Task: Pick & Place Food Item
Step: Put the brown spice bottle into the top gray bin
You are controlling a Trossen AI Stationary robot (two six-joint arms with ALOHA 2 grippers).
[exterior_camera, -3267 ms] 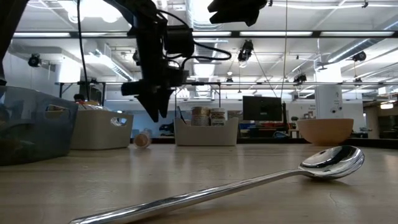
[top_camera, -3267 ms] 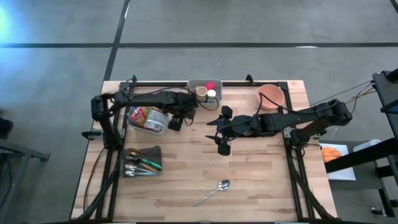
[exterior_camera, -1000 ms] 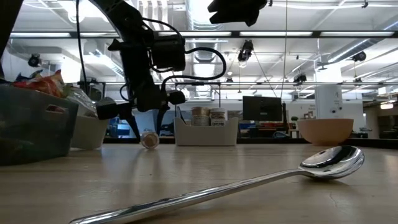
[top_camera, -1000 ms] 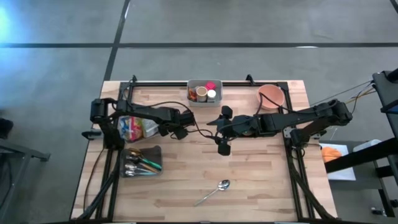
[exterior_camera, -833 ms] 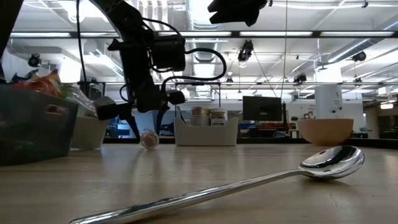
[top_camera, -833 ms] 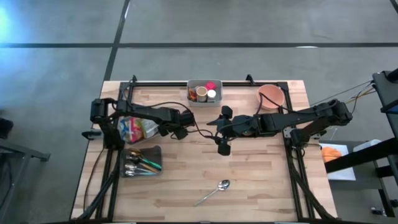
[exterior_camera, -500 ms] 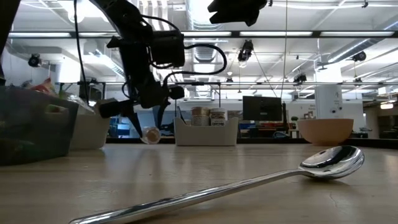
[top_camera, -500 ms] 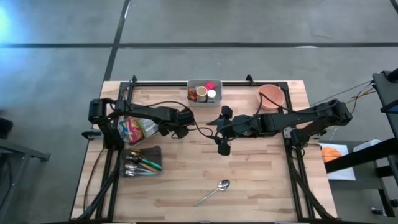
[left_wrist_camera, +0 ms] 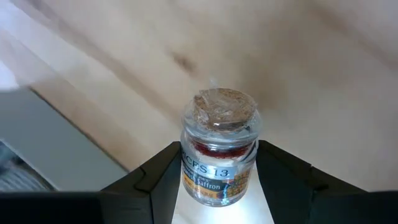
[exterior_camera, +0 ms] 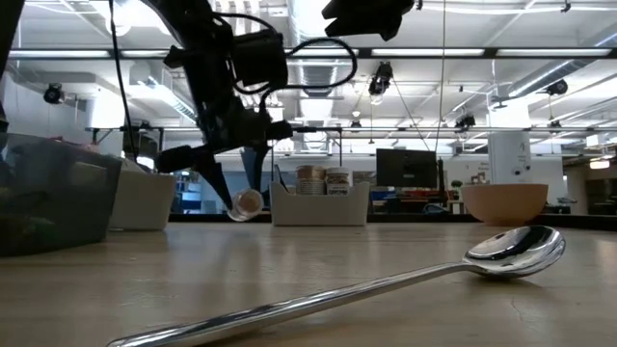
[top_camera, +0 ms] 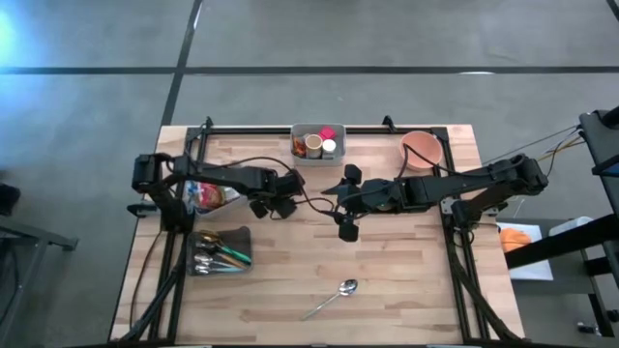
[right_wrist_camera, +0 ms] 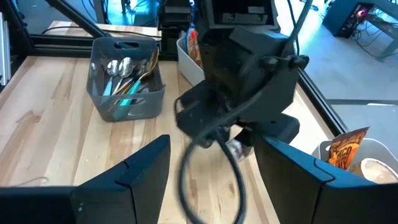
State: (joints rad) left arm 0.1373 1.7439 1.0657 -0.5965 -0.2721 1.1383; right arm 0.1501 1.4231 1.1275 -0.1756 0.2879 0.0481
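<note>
While gripped: jar btwn left end effector fingers.

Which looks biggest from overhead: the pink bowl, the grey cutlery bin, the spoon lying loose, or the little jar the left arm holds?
In the high view, largest to smallest:
1. Grey cutlery bin
2. Pink bowl, only slightly smaller
3. Loose spoon: as long as the bin but very thin
4. Spice jar: mostly hidden overhead between the left gripper's fingers, clearly smallest

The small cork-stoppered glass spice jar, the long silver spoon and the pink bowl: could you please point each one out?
small cork-stoppered glass spice jar point(left_wrist_camera: 217, 155): left wrist view, on its labelled glass body.
long silver spoon point(exterior_camera: 516, 253): low view, on its shiny bowl.
pink bowl point(top_camera: 423, 150): high view, on its inner surface.
</note>
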